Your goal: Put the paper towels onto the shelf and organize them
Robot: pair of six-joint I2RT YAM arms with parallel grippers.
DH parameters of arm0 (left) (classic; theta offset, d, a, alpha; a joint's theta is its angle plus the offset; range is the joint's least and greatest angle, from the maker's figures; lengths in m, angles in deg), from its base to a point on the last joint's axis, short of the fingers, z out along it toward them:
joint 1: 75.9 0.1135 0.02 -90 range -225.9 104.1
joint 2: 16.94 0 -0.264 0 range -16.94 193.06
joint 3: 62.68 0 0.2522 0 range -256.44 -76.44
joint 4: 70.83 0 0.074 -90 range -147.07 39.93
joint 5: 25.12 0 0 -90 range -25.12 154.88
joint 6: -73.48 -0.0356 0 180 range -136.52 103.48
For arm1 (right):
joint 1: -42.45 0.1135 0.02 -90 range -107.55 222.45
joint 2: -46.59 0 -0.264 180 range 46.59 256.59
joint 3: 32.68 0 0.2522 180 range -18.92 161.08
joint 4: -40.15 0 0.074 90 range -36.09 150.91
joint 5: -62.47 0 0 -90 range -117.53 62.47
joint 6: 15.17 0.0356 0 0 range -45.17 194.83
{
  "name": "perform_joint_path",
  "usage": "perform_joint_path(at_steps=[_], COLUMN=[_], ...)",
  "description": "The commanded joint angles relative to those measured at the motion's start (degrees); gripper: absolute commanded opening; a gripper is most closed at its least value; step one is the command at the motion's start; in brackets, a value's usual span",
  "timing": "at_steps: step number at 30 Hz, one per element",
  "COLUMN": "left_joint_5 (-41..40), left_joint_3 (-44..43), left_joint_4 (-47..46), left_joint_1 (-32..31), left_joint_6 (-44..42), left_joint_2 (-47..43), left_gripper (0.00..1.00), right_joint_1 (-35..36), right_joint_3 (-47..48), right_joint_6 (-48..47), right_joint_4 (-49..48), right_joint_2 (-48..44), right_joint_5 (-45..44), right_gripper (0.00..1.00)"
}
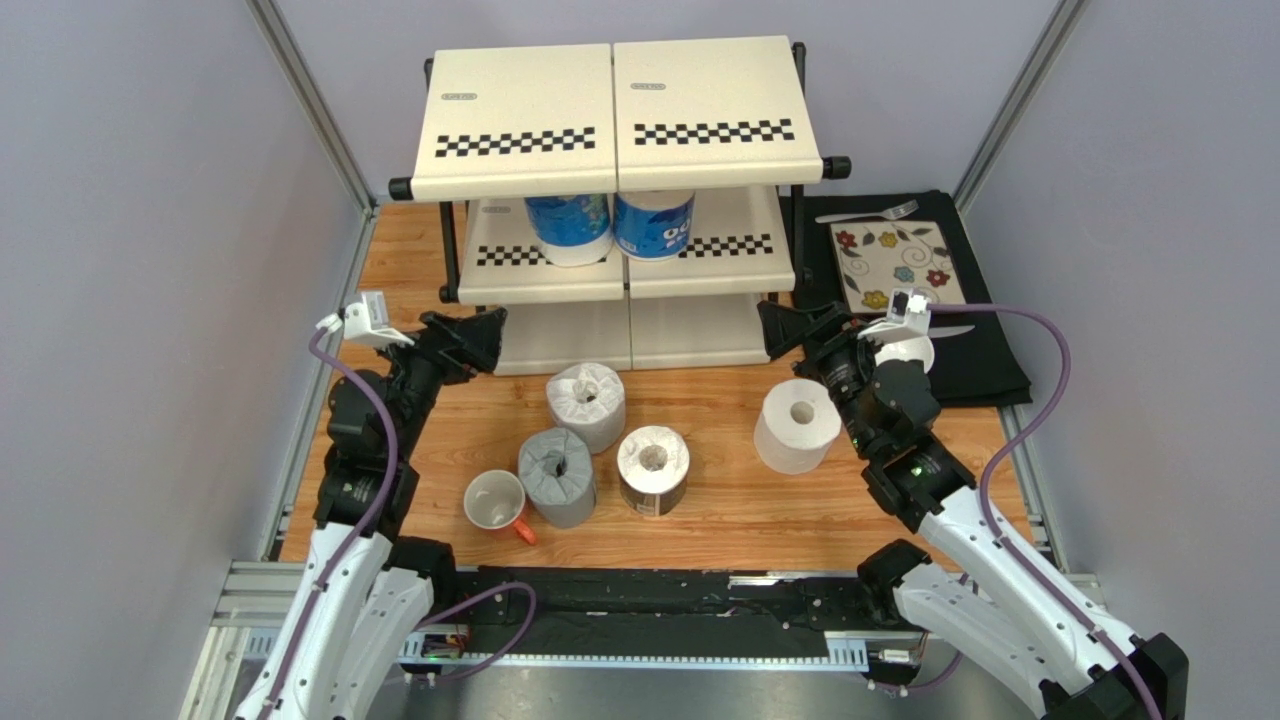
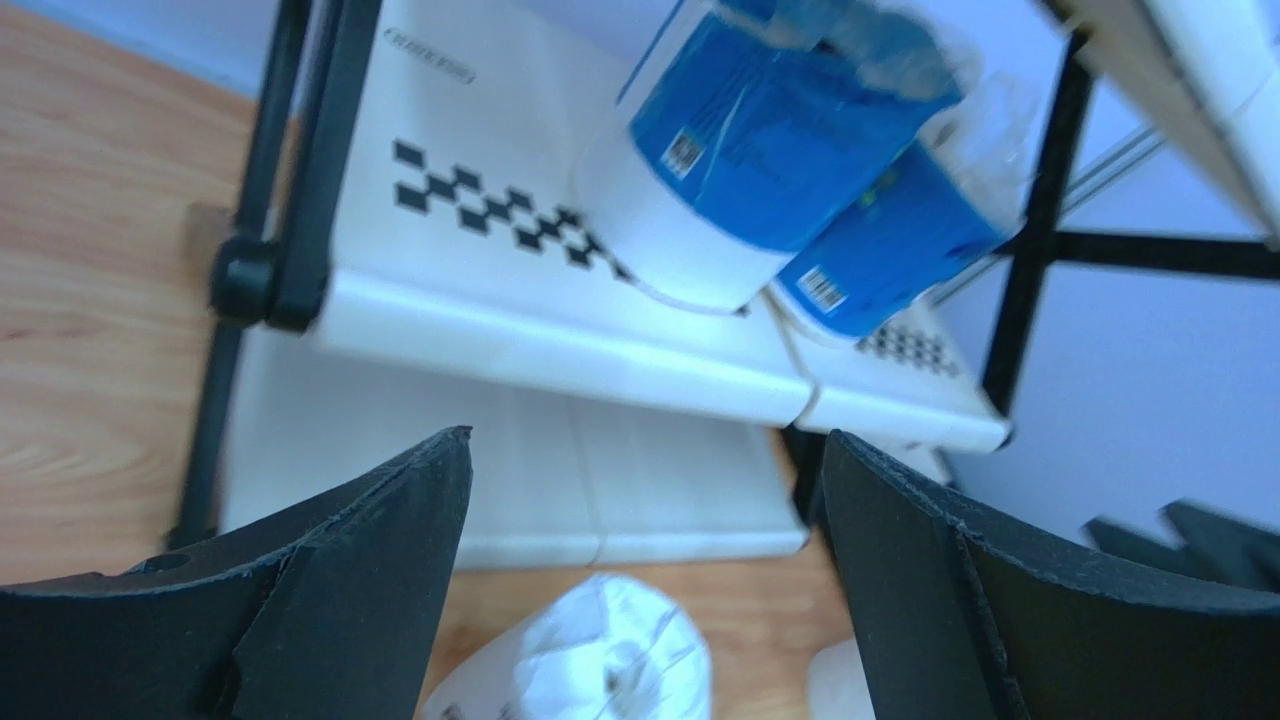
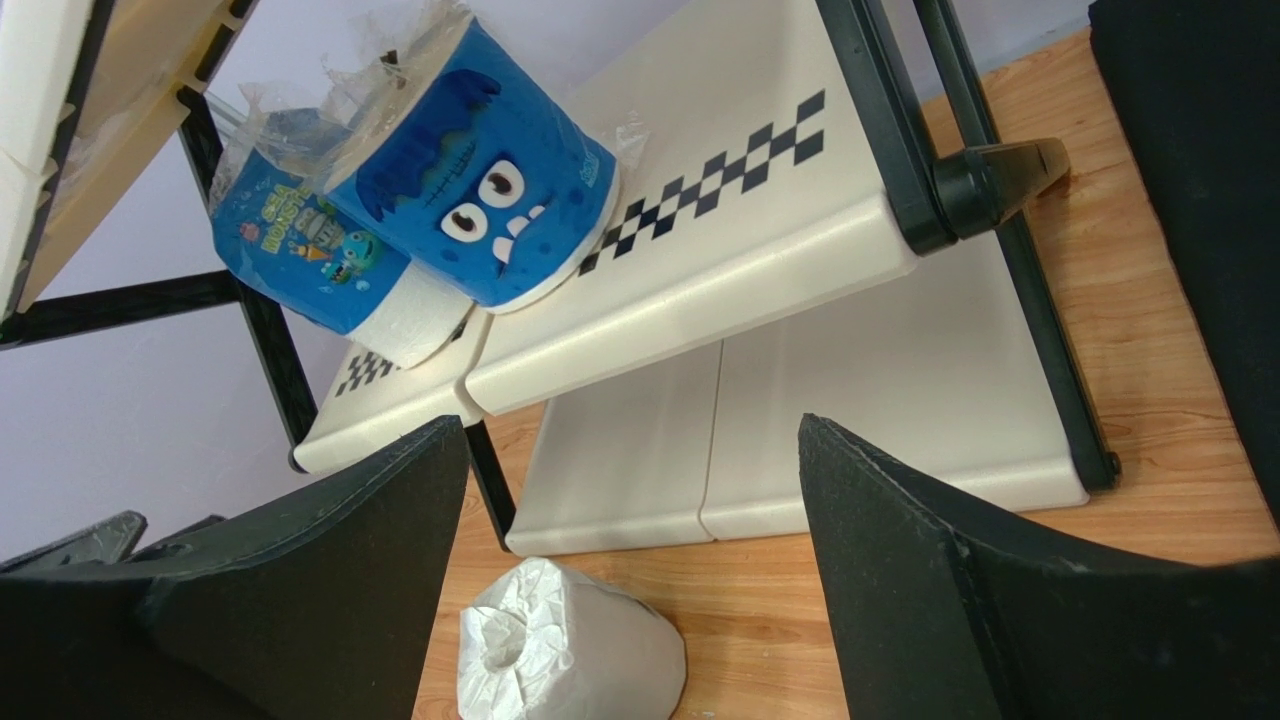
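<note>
As we read from the left, the left pincer [image 1: 469, 339] sits well above the table at the left front corner of the shelf [image 1: 519, 98], its jaws spread apart and holding nothing. On the table [image 1: 721, 518], near the left arm, we find a white mug [image 1: 493, 500] with an orange handle. Just beside it on the right stands the grey roll [image 1: 556, 474], upright. Behind the grey roll stands the first plain white roll [image 1: 586, 402], just in front of the shelf's bottom tier. On the middle tier, under the top panels, we see the left blue-printed roll [image 1: 571, 225] and the right blue-printed roll [image 1: 655, 222] touching side by side, near the seam between the two panels. Just right of the grey roll stands the dark-wrapped roll [image 1: 654, 468], core upward. Further right, apart from that group, stands the second plain white roll [image 1: 796, 425], just beside the right arm. The right pincer [image 1: 809, 333] sits at the right front corner of the shelf, jaws likewise apart and empty. At far right a black mat [image 1: 977, 323] carries a floral tile [image 1: 894, 263].
</note>
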Motion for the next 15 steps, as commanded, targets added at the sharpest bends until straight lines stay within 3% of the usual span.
perform_joint_path(at_steps=[1, 10, 15], left_joint_5=[1.27, -0.41, -0.49], left_joint_3=[4.71, 6.65, 1.65], left_joint_4=[-21.55, -44.14, -46.01], left_joint_1=[-0.21, -0.21, -0.21], left_joint_6=[13.28, 25.33, 25.44], left_joint_2=[3.18, 14.69, 20.31], left_gripper=[0.97, 0.99, 0.99], right_joint_1=[0.15, 0.15, 0.07], right_joint_3=[-0.93, -1.73, -2.52], right_joint_6=[1.56, 2.35, 2.27], right_joint_4=[0.02, 0.2, 0.38], right_joint_2=[-1.04, -1.83, -2.79], right_joint_5=[0.57, 0.04, -0.57], right_gripper=[0.84, 0.84, 0.84])
